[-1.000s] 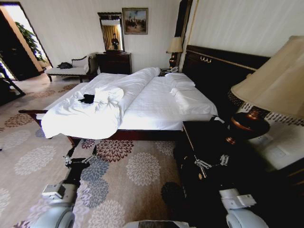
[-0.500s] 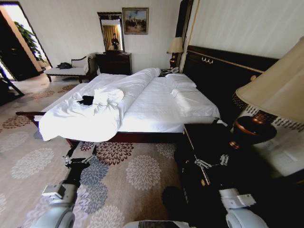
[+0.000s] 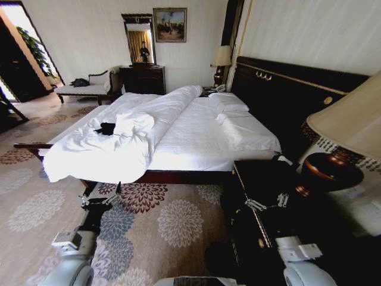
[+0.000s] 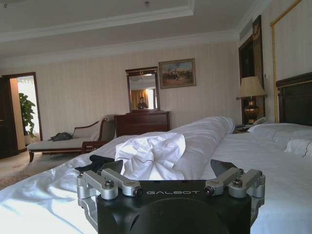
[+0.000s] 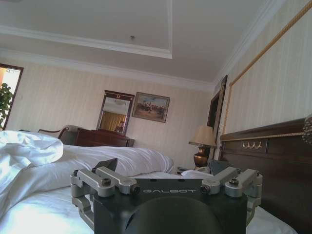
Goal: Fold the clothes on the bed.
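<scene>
Floral carpet (image 3: 172, 217), dark nightstand (image 3: 262, 179) with lamp (image 3: 348, 128), dresser (image 3: 143, 78) under mirror (image 3: 138, 39), framed painting (image 3: 169, 24)

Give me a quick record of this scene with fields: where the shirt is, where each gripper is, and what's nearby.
shirt: black T-shirt, crumpled on the white duvet at the foot end of the bed, unfolded
left gripper: left gripper above mattress height over the carpet, short of the bed, jaws open, holding nothing
right gripper: right gripper over the dark nightstand, jaws open, holding nothing
nearby: table lamp on the nightstand; headboard; dresser with mirror by the far wall
</scene>
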Tool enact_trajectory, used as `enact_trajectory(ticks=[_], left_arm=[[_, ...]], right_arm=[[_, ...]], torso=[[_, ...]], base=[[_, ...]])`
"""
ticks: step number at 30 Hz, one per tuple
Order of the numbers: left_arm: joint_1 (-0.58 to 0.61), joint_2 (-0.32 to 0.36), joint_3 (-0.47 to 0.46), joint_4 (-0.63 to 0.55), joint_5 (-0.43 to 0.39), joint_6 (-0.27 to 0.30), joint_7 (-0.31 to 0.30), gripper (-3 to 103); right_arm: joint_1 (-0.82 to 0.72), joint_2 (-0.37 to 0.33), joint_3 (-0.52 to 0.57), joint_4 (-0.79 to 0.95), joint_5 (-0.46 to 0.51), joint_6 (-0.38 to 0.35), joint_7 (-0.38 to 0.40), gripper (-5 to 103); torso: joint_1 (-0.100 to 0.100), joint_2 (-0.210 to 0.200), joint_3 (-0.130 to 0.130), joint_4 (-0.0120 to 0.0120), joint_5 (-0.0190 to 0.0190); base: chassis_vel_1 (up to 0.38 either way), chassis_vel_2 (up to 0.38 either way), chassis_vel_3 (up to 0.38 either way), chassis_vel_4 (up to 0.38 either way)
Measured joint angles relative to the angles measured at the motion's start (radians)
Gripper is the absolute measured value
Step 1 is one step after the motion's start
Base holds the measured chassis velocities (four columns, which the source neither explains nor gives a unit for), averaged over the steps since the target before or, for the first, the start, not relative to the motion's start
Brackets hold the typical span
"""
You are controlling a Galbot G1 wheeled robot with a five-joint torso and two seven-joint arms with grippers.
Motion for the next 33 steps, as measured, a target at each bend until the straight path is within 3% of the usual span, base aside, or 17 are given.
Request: enact_trajectory(ticks=[33], left_arm=[[-0.010, -0.001, 0.002, 0.017, -0.001, -0.002, 0.000, 100]], right_arm=[[0.016, -0.001, -0.004, -0.027, -0.002, 0.000, -0.003, 100]], torso=[[0.000, 0.000, 0.000, 0.0000, 0.0001]], base=[[-0.104, 0.103, 0.107, -0.103]])
